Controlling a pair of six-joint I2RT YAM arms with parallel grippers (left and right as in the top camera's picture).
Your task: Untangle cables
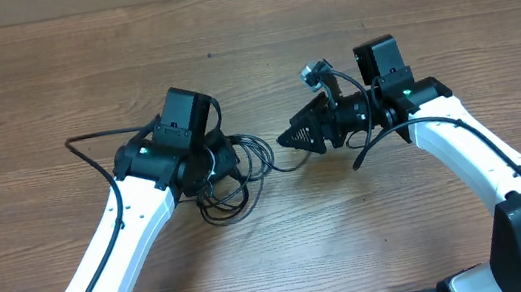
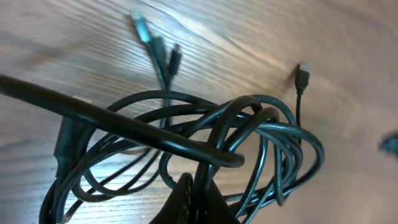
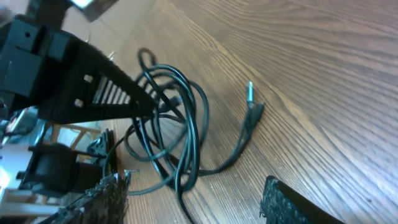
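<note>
A tangle of black cables (image 1: 237, 181) hangs from my left gripper above the wooden table between the arms. My left gripper (image 1: 214, 162) sits over the tangle. In the left wrist view its jaws (image 2: 199, 196) are shut on one strand of the looped cables (image 2: 249, 134). Loose plug ends lie beyond the loops (image 2: 303, 73), with others blurred (image 2: 152, 40). My right gripper (image 1: 287, 140) points left, just right of the tangle. In the right wrist view its fingers (image 3: 193, 185) are wide open, with a strand of the bundle (image 3: 177, 121) running between them. A plug end (image 3: 251, 102) lies beside the bundle.
The wooden table (image 1: 29, 76) spreads around both arms. The left arm's own wire (image 1: 84, 149) arcs out to the left. The right arm's wire (image 1: 367, 152) hangs by its wrist. The left gripper body (image 3: 87, 87) fills the upper left of the right wrist view.
</note>
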